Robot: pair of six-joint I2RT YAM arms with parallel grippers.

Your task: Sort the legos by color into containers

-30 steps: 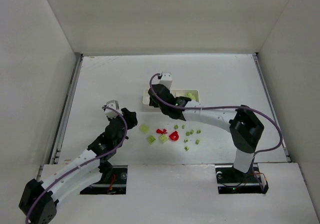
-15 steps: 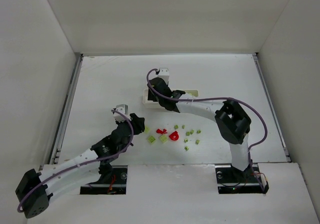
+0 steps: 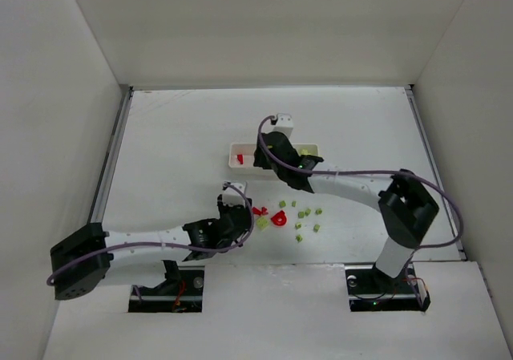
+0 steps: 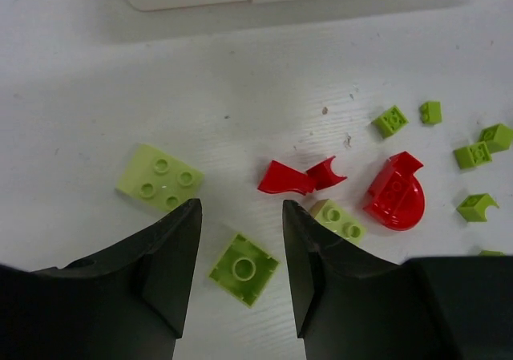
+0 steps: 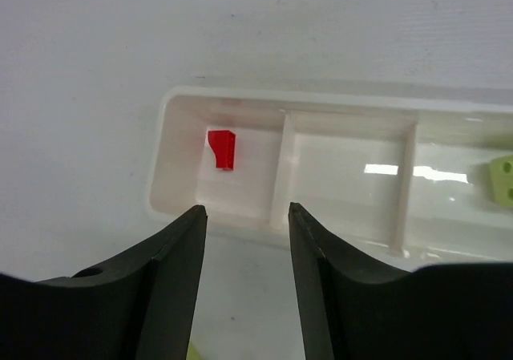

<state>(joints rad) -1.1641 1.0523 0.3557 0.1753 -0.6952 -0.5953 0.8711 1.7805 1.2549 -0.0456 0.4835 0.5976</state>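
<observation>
The white tray (image 3: 233,147) lies mid-table. Its left compartment holds one red lego (image 5: 222,148), also seen from above (image 3: 240,159). A right compartment holds a green lego (image 5: 502,180). My right gripper (image 5: 244,216) is open and empty, just in front of the tray's near rim (image 5: 240,216); from above it sits over the tray (image 3: 266,159). My left gripper (image 4: 240,240) is open, low over the table, with a square green lego (image 4: 244,268) lying between its fingers. Red legos (image 4: 300,177) and a rounded red one (image 4: 394,198) lie just ahead.
A flat green plate (image 4: 159,177) lies left of my left fingers, and a pale green brick (image 4: 338,219) lies by the right finger. Several small green legos (image 3: 304,213) are scattered to the right. White walls enclose the table.
My left arm swung right and down, and its open jaws now straddle the square green lego. My right gripper moved right off the tray's left end, where a red lego now shows.
</observation>
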